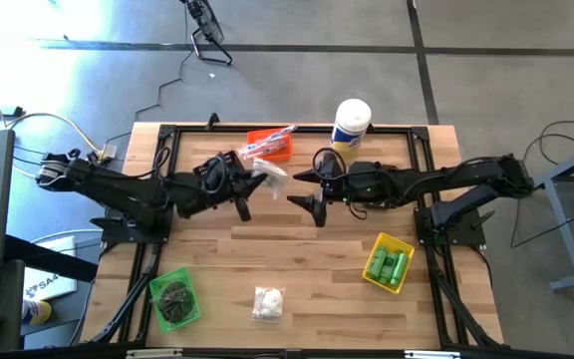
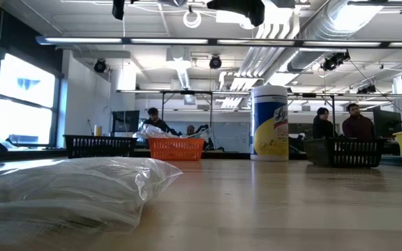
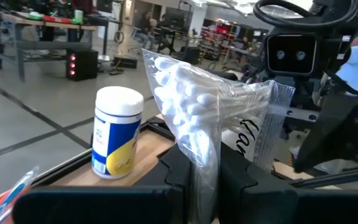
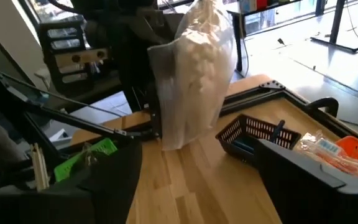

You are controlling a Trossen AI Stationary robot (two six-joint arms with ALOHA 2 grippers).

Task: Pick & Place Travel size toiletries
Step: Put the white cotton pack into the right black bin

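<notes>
Bright ceiling lights fill the room. Daylight comes through the windows and makes the floor shine pale. The clear bag near the low camera looks blurry. The arms drop small dark shadows on the table.

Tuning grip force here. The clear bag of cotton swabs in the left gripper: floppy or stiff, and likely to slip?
Probably floppy: the bag of cotton swabs rises crinkled and leaning above the left gripper. Likely light, being thin film over swabs. The glossy plastic may slide, though the fingers pinch it closed.
</notes>
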